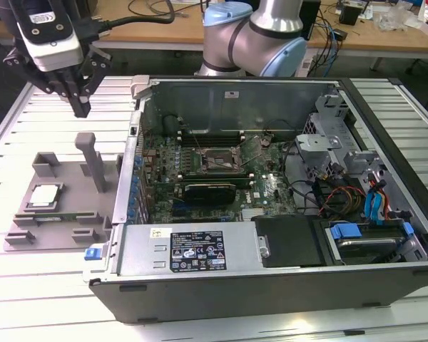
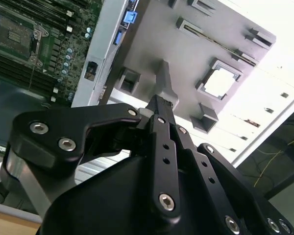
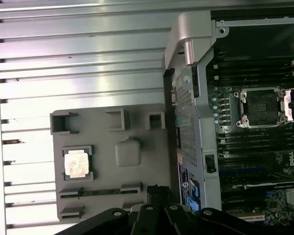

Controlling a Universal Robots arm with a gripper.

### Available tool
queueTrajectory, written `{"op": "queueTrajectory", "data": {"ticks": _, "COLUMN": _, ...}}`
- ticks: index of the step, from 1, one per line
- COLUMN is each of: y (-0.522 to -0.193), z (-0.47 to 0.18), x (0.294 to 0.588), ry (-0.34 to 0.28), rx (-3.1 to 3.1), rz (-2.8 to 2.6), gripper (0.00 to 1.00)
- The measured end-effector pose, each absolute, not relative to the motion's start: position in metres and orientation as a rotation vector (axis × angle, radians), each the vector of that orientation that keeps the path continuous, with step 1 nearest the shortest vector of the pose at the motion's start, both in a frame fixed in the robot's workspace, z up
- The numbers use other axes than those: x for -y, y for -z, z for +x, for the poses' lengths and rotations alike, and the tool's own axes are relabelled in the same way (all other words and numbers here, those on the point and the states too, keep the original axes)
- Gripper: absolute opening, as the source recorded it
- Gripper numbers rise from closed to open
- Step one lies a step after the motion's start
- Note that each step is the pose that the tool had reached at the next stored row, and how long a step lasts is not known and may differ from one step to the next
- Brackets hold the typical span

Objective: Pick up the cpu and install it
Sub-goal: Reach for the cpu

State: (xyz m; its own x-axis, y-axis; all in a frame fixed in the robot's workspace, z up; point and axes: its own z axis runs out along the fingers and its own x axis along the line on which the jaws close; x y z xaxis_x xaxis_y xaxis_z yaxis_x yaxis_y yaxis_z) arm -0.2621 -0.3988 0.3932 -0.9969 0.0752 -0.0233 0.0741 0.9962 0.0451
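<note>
The cpu point(image 1: 45, 195) is a small square chip with a shiny metal top, lying flat in a recess of the grey plastic tray point(image 1: 68, 178) at the exterior view's left. Both wrist views show the cpu point(image 2: 219, 82) point(image 3: 77, 163) in that recess. My gripper point(image 1: 80, 107) hangs well above the tray's far side, near the upright post point(image 1: 93, 160), clear of the chip. Its fingers are shut with nothing between them. The black socket frame point(image 1: 219, 161) on the motherboard stands open, also seen as the socket frame point(image 3: 261, 106) in the first wrist view.
The open computer case point(image 1: 271, 271) lies on the slatted metal table point(image 1: 28, 299), its side wall point(image 1: 128, 178) right beside the tray. Cables, drive bays and a blue latch point(image 1: 93, 252) sit around the board. The arm's base point(image 1: 253, 35) stands behind the case.
</note>
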Motion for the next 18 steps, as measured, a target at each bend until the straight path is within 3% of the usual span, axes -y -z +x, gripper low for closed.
{"op": "queueTrajectory", "data": {"ticks": 18, "y": -0.393, "z": -0.308, "x": 0.399, "ry": -0.069, "rx": -3.114, "rz": 0.117, "gripper": 0.11}}
